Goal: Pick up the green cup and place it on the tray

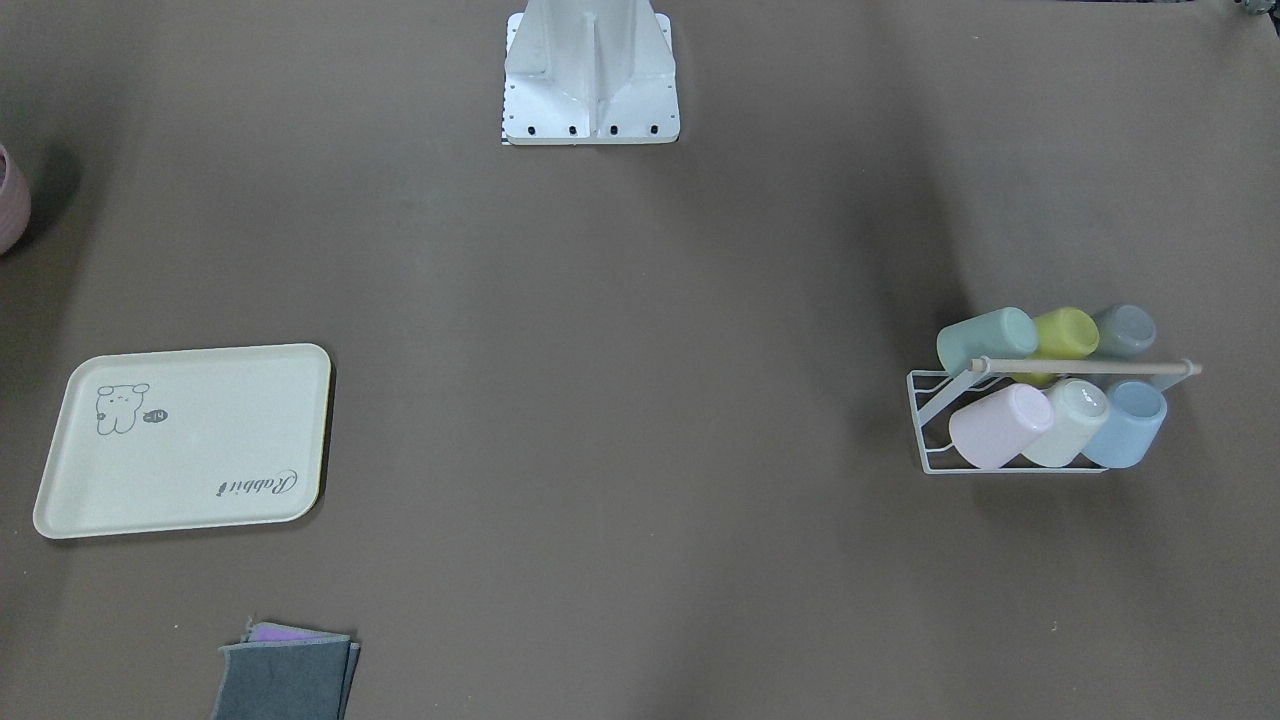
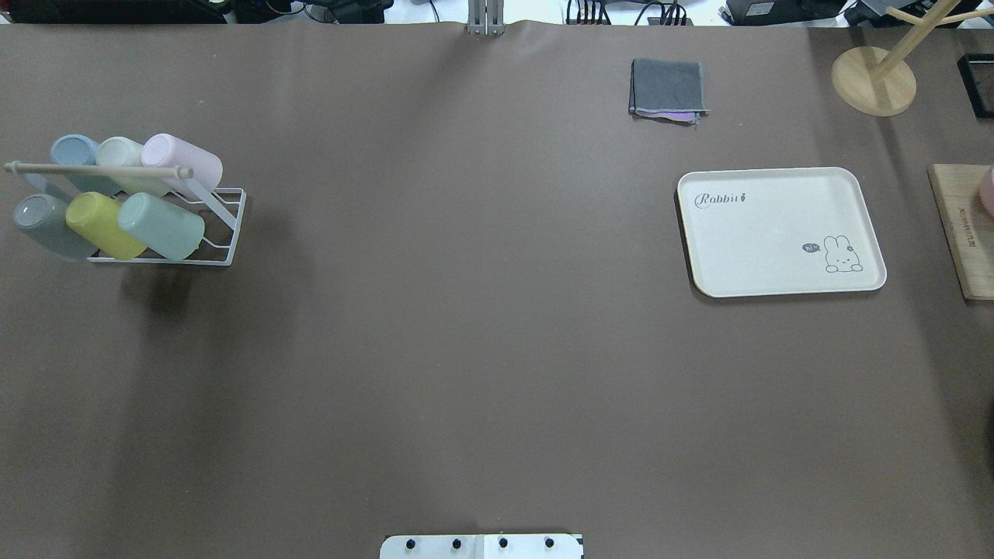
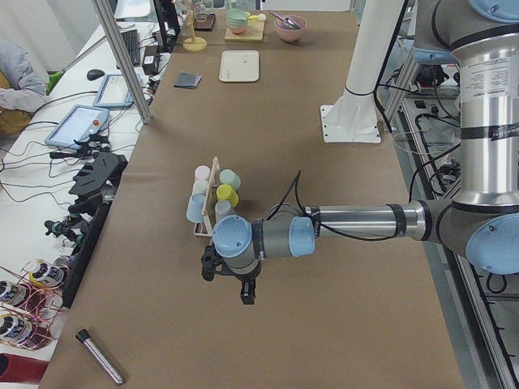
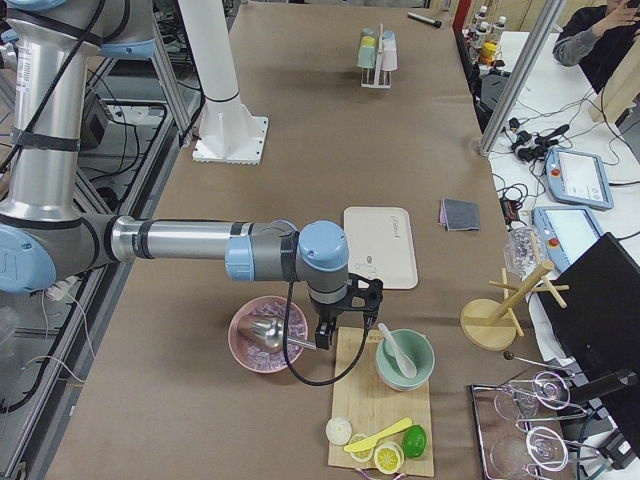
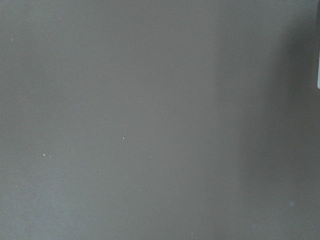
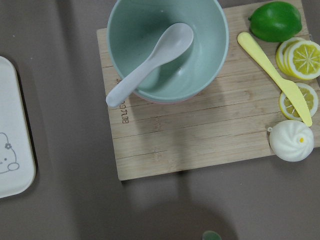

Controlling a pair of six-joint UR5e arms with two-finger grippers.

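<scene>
The green cup (image 2: 161, 225) is a pale mint tumbler lying tilted in a white wire rack (image 2: 234, 225) at the table's left, next to a lime cup (image 2: 102, 225). It also shows in the front view (image 1: 985, 338). The cream tray (image 2: 776, 233) with "Rabbit" script lies flat on the right and holds nothing; it shows in the front view too (image 1: 200, 450). My left gripper (image 3: 229, 279) hangs over bare table near the rack. My right gripper (image 4: 340, 315) hangs beyond the tray, over a wooden board. I cannot tell whether either is open or shut.
The rack also holds grey (image 2: 39, 221), blue, white and pink (image 2: 182, 159) cups under a wooden bar. A folded grey cloth (image 2: 668, 87) lies beyond the tray. A wooden board (image 6: 190, 145) carries a mint bowl (image 6: 167, 47) with a spoon, and a pink bowl (image 4: 268, 335) stands beside it.
</scene>
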